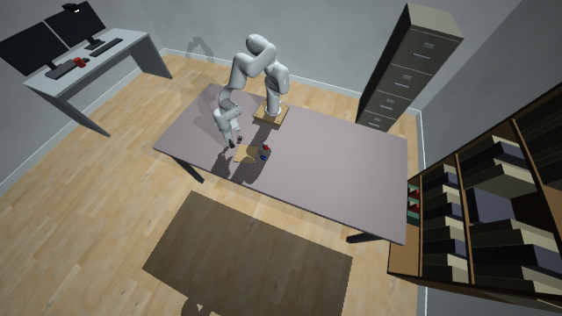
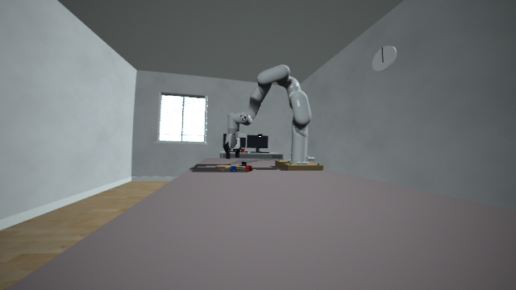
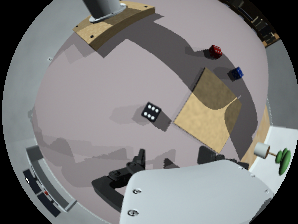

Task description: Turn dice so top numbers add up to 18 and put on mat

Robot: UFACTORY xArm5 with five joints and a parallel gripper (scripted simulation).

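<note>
The black die (image 3: 151,111) (image 2: 243,163) lies on the table beside the mat (image 3: 202,125) (image 1: 242,154); the face towards the wrist camera shows six white pips. The red die (image 3: 215,51) (image 1: 266,147) (image 2: 248,168) and the blue die (image 3: 236,73) (image 1: 263,157) (image 2: 233,169) lie on the table off the mat's far edge in the wrist view; their pips are too small to read surely. My gripper (image 3: 173,157) (image 2: 232,156) is open and empty. It hangs above the table, near the black die and not around it.
The arm's wooden base plate (image 3: 112,24) (image 1: 272,115) (image 2: 300,166) stands at the table's rear edge. The long table (image 1: 325,162) extends well beyond the dice, towards the bookshelf. Shadows of the arm cross the mat and the two coloured dice.
</note>
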